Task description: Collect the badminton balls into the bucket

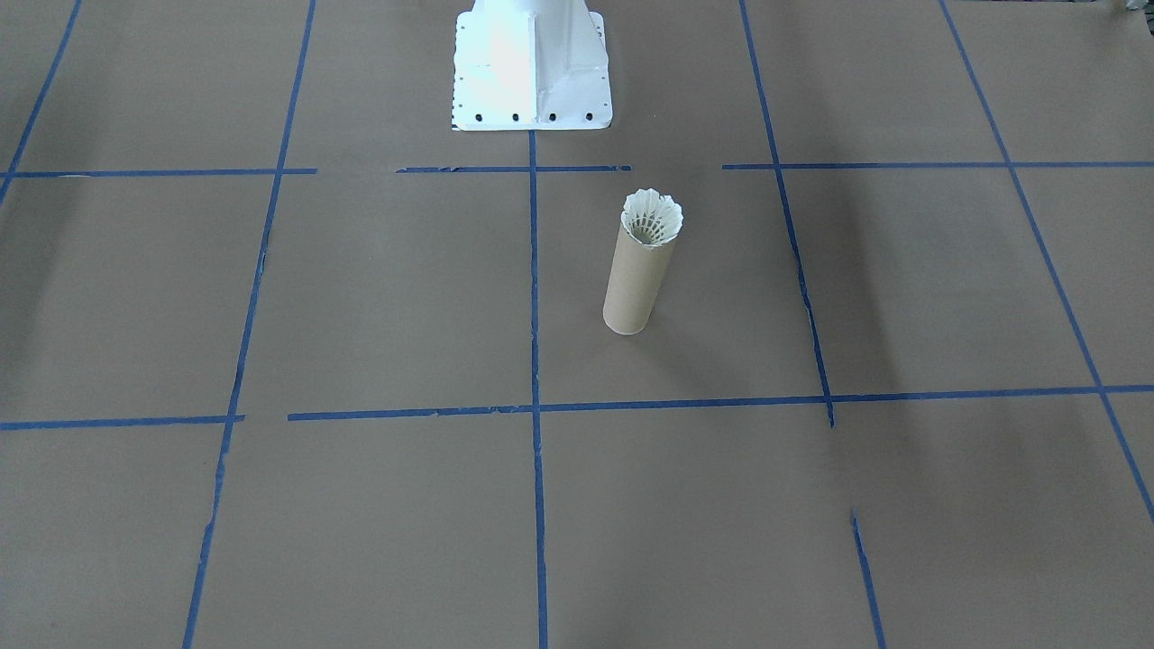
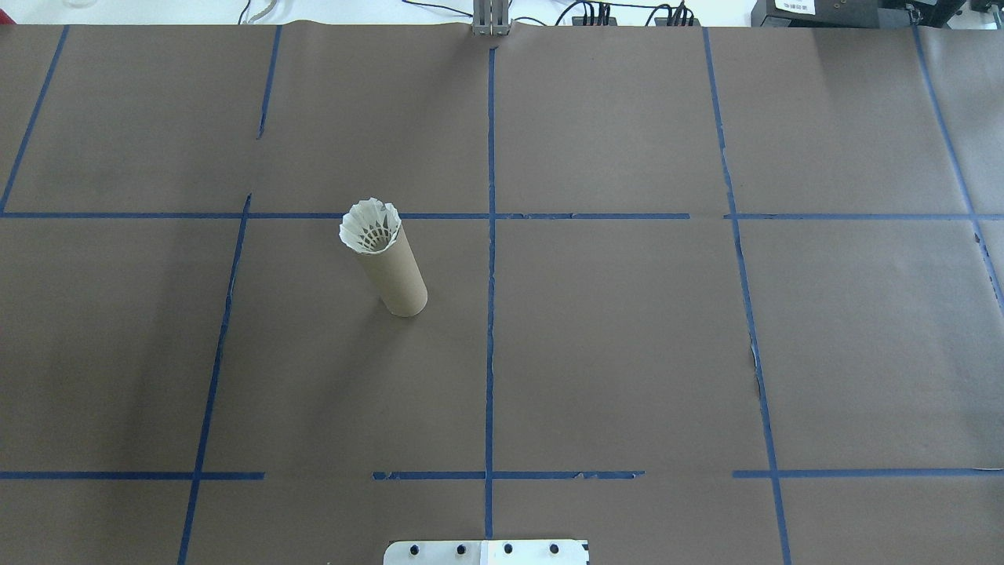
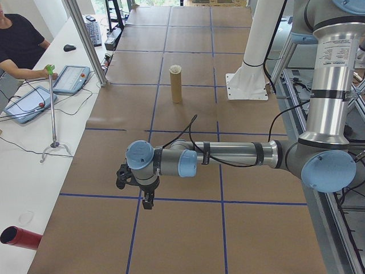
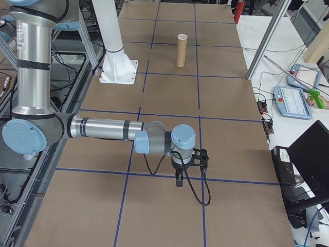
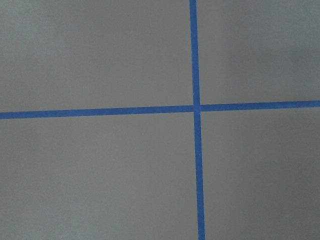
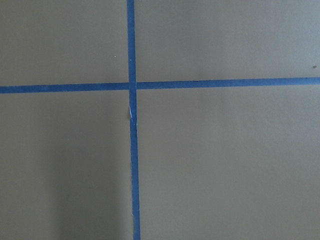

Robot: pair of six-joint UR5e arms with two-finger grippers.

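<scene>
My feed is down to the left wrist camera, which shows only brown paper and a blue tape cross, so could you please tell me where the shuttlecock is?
Observer: The shuttlecock sits in the mouth of the cardboard tube, its feathers flaring above the rim.
Operator: Thank you. Is the tube standing?
Observer: Yes, it is upright, on the robot's left of the centre tape line.
Operator: And where is my left end effector?
Observer: The left end effector hangs over the brown paper, well away from the tube. I cannot tell whether it is open.
</scene>
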